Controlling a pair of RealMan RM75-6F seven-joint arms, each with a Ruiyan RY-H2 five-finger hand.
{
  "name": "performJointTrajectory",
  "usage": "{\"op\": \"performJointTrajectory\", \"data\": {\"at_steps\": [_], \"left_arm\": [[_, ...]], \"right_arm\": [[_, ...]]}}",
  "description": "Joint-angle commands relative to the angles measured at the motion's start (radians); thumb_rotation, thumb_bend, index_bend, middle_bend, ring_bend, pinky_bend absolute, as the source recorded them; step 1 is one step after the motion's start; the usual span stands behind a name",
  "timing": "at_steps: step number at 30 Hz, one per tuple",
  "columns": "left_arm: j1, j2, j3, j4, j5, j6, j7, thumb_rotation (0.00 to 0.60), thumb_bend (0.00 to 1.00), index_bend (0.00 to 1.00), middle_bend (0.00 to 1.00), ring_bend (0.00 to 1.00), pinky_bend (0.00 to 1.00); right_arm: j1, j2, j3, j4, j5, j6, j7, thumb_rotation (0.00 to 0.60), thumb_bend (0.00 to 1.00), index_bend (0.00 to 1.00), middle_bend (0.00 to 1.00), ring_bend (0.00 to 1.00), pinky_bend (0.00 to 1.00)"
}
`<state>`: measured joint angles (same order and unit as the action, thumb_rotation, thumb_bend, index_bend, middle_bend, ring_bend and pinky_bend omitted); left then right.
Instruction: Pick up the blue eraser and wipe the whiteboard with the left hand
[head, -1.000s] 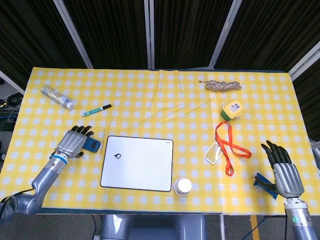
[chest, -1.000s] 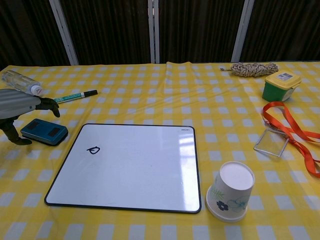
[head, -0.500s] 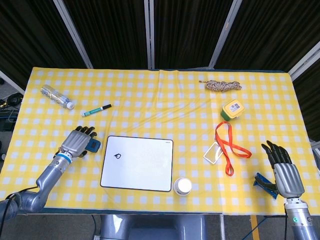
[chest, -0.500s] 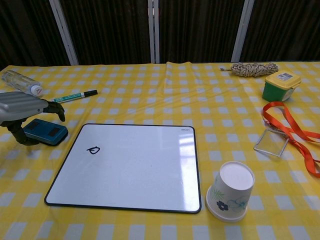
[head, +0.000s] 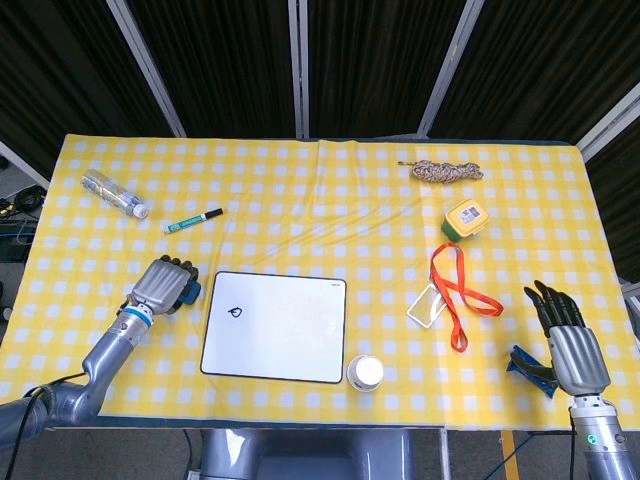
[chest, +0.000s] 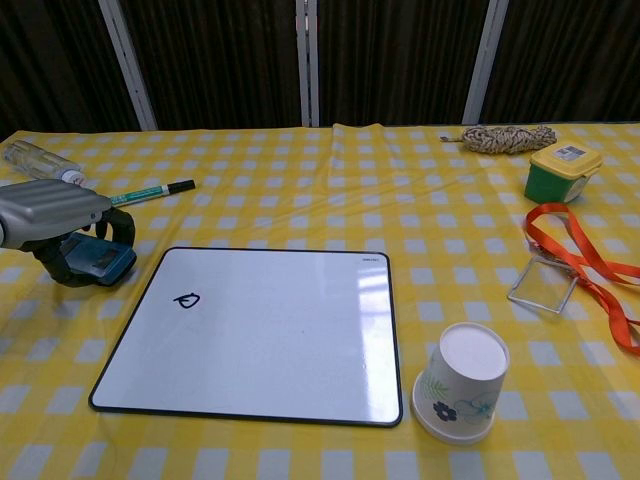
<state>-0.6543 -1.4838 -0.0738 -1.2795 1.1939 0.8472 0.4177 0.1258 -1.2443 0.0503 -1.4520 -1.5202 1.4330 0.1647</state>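
Right now my left hand (chest: 60, 222) sits over the blue eraser (chest: 97, 259) at the left side of the counter (head: 330, 200), fingers curled down around it — thumb on the near side, the others on the far side. From the chest view the fingers (chest: 118, 225) wrap the eraser's edge, so I am gripping it, though it lies flat on the checked cloth and I cannot tell whether it has left the surface. From the head view only a sliver of blue shows past my knuckles.

Just beside the eraser, to its right, lies the whiteboard (chest: 260, 330), flat, with a small black scribble (chest: 186, 299) near its left edge. They are close but not touching. A black-capped marker (head: 194, 219) lies a little beyond my left hand, and a plastic bottle (head: 113, 193) lies on its side further toward the far left corner.

My right hand (head: 568, 341) hovers over the near right corner of the counter, fingers straight and apart, holding nothing. A blue clip (head: 530, 367) lies just beside it.

A paper cup (chest: 460, 382) stands upside down near the whiteboard's near right corner. Further right lie an orange lanyard (chest: 580, 267) with a clear card holder (chest: 542, 284), a green box with a yellow lid (chest: 562, 170), and — at the far edge — a bundle of rope (chest: 502, 137).
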Motion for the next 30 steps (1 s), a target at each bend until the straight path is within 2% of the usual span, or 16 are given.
{"op": "performJointTrajectory", "data": {"at_steps": [1, 5, 11, 24, 30], "left_arm": [[0.028, -0.038, -0.002, 0.042, 0.109, 0.117, -0.118, 0.6, 0.56, 0.73, 0.55, 0.51, 0.47], [0.041, -0.051, -0.001, 0.07, 0.206, 0.217, -0.233, 0.6, 0.61, 0.79, 0.59, 0.55, 0.51], [0.046, -0.065, 0.015, 0.096, 0.296, 0.295, -0.338, 0.6, 0.62, 0.79, 0.6, 0.56, 0.52], [0.04, -0.129, 0.063, 0.048, 0.423, 0.367, -0.406, 0.6, 0.62, 0.8, 0.61, 0.57, 0.53], [0.033, -0.172, 0.104, 0.021, 0.452, 0.332, -0.417, 0.6, 0.62, 0.8, 0.61, 0.57, 0.53]], "right_arm": [[0.0, -0.001, 0.0, 0.0, 0.0, 0.0, -0.001, 0.6, 0.06, 0.02, 0.0, 0.0, 0.0], [-0.001, -0.002, -0.001, -0.001, -0.004, 0.004, -0.003, 0.6, 0.07, 0.02, 0.0, 0.0, 0.0], [-0.002, -0.001, -0.002, -0.005, -0.006, 0.007, -0.005, 0.6, 0.06, 0.02, 0.0, 0.0, 0.0], [-0.004, 0.006, 0.001, -0.012, -0.007, 0.013, 0.003, 0.6, 0.06, 0.02, 0.0, 0.0, 0.0], [-0.006, 0.01, 0.002, -0.016, -0.007, 0.017, 0.008, 0.6, 0.06, 0.02, 0.0, 0.0, 0.0]]}}
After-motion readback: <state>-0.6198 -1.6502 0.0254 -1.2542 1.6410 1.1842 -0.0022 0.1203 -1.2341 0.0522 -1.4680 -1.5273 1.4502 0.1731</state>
